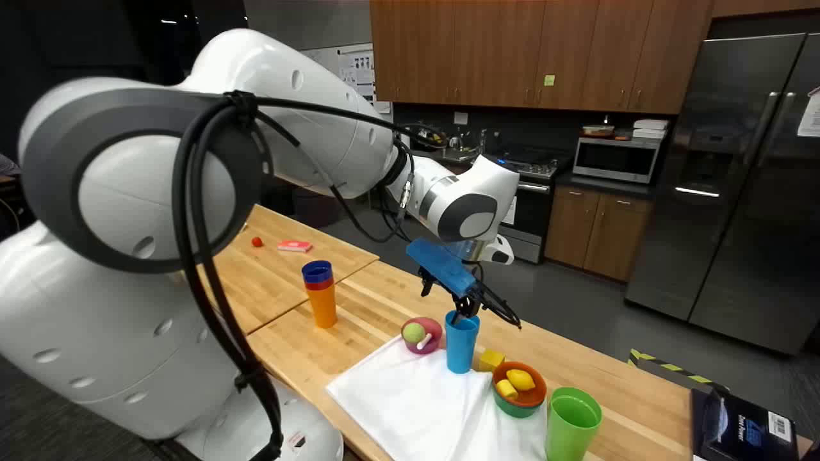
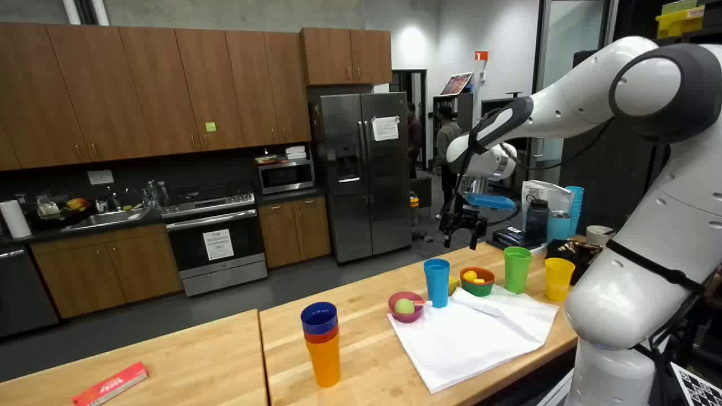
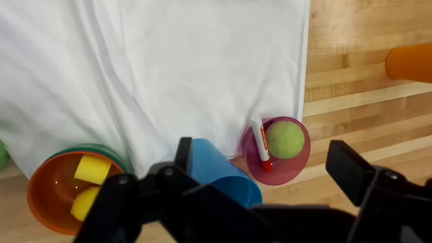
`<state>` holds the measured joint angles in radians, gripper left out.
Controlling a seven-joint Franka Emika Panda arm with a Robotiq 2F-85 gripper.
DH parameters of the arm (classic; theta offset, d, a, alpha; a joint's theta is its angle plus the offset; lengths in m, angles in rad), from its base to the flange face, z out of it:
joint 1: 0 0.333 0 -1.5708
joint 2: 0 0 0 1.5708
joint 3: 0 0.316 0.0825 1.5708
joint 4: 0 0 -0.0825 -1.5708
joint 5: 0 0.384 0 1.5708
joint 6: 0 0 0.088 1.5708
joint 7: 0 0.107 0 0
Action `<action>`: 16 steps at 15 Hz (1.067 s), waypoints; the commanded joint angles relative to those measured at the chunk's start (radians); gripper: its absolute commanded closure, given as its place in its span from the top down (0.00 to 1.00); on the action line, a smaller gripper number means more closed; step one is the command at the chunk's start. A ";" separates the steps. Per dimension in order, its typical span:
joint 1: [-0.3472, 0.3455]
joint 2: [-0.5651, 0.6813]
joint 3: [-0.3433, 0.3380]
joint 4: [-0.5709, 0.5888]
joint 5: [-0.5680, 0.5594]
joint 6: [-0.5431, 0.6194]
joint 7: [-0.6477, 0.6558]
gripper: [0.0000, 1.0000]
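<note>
My gripper (image 3: 264, 161) stands open above the table, nothing between its fingers. Below it in the wrist view, a purple-pink bowl (image 3: 287, 172) holds a yellow-green ball (image 3: 285, 140) and a white marker (image 3: 260, 138) with a red cap. A light blue cup (image 3: 211, 162) stands beside that bowl, partly hidden behind one finger. In an exterior view the gripper (image 2: 460, 243) hangs higher than the blue cup (image 2: 437, 285). An orange bowl (image 3: 44, 202), with a green one beneath, contains a yellow block (image 3: 92, 168) and a lemon-like piece (image 3: 84, 204).
A white cloth (image 1: 410, 397) lies along the table (image 1: 615, 378). A green cup (image 1: 572, 422) and a yellow cup (image 2: 558, 280) stand past the orange bowl. Stacked cups (image 1: 322, 304), orange lowest, rise on the opposite side. Another yellow block (image 1: 491, 360) sits beside the blue cup.
</note>
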<state>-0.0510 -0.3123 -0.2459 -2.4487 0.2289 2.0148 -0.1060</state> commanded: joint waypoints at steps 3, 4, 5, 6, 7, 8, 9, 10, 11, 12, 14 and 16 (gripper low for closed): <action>-0.028 0.003 0.025 0.004 0.008 -0.003 -0.007 1.00; -0.028 0.003 0.025 0.004 0.008 -0.003 -0.007 1.00; -0.029 0.003 0.025 0.004 0.008 -0.003 -0.007 1.00; -0.029 0.003 0.025 0.004 0.008 -0.003 -0.007 1.00; -0.026 -0.004 0.032 -0.010 -0.011 0.009 -0.034 1.00; -0.026 -0.001 0.041 -0.006 -0.058 -0.020 -0.070 1.00; -0.023 -0.004 0.046 -0.007 -0.089 -0.042 -0.111 1.00; -0.021 -0.009 0.052 -0.006 -0.117 -0.054 -0.141 1.00; -0.019 -0.014 0.057 -0.003 -0.147 -0.057 -0.175 1.00; -0.021 -0.013 0.063 0.001 -0.186 -0.064 -0.202 1.00; -0.019 -0.017 0.070 0.002 -0.255 -0.070 -0.266 1.00; -0.013 -0.022 0.077 0.000 -0.319 -0.074 -0.327 1.00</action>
<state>-0.0584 -0.3094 -0.1836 -2.4487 -0.0125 1.9632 -0.3464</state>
